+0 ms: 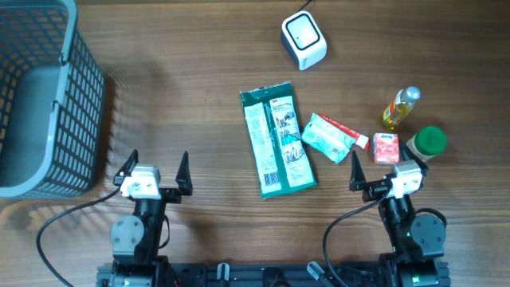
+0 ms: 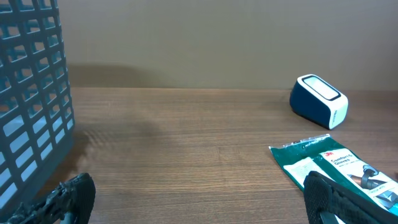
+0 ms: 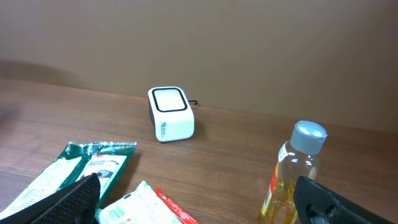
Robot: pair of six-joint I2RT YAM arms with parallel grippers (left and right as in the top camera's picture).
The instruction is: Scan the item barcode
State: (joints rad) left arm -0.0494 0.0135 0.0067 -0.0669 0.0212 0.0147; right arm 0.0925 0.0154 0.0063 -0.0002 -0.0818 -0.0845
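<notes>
Both left gripper and right gripper gape empty, the green packet lying flat mid-table between them and the scanner — probably light, floppy, slick, best pinched at its near short edge.

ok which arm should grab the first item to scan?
Right, probably. The right tool, open, sits beside the small red box, teal pouch and oil bottle. The left tool is open too, but over by the basket, farther from every item.

At far left, basket; scanner behind central packet; bottle at far right.
</notes>
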